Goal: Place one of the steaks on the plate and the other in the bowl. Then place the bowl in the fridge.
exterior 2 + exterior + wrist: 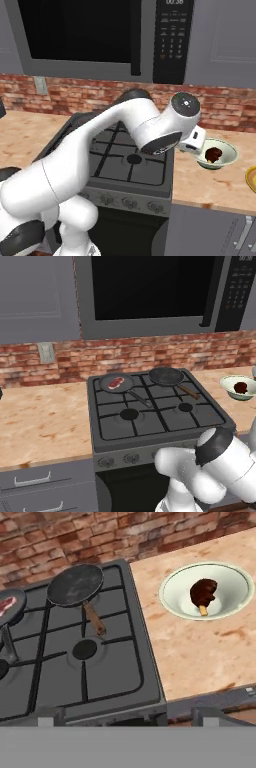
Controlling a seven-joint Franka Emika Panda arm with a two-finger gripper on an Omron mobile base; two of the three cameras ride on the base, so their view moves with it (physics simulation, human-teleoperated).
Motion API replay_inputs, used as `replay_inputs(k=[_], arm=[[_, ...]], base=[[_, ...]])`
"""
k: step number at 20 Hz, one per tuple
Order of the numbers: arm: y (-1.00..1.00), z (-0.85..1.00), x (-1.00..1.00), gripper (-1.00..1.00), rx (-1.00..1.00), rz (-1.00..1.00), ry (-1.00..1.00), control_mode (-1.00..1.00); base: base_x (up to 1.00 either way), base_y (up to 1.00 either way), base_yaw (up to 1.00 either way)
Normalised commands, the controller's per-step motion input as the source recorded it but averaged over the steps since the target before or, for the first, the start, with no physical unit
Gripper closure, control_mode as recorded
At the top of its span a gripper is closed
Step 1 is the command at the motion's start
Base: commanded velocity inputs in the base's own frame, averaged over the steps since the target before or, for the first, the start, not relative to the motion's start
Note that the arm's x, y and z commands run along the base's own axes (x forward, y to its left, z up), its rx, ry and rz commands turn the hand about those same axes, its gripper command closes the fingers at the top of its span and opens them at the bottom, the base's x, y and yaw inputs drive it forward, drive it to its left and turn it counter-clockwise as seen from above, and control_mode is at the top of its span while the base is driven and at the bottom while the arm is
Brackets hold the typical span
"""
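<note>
1. My jaws stand wide apart with nothing between them, raised above the stove's (85, 662) front edge and looking down across it.
2. The bowl (207, 591) sits on the surface (200, 647) just right of the stove, and the dark drumstick (202, 592) already lies in it, so that half looks done.
3. The red steak (117, 382) lies in the left pan (116, 383) on the back burner; I judge it goes next, to the plate.
4. The right pan (75, 584) is bare, its handle pointing toward me.
5. The plate (251, 180) is a yellow sliver at the right base view's edge, beyond the bowl.
6. Keeping high clears the pan handles for my swing left.
</note>
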Motion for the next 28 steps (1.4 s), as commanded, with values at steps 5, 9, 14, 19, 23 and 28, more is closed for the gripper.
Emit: replay_inputs(k=[5,9,14,19,23,28], arm=[[1.0,0.03,-0.56,-1.0,0.01,-0.08,0.05,-1.0],[1.0,-0.26,-0.45,-1.0,0.0,-0.01,-0.08,-1.0],[1.0,-0.04,0.01,-1.0,-0.03,0.0,-0.11,-1.0],[1.0,0.15,0.1,-1.0,-0.11,0.0,-0.06,-1.0],[1.0,0.19,0.04,-1.0,-0.14,0.01,-0.02,-1.0],[1.0,0.01,0.23,-1.0,-0.13,0.0,-0.05,-1.0]], base=[[0.0,0.0,0.0],[0.0,0.0,0.0],[0.0,0.0,0.0],[0.0,0.0,0.0],[0.0,0.0,0.0],[0.0,0.0,0.0]])
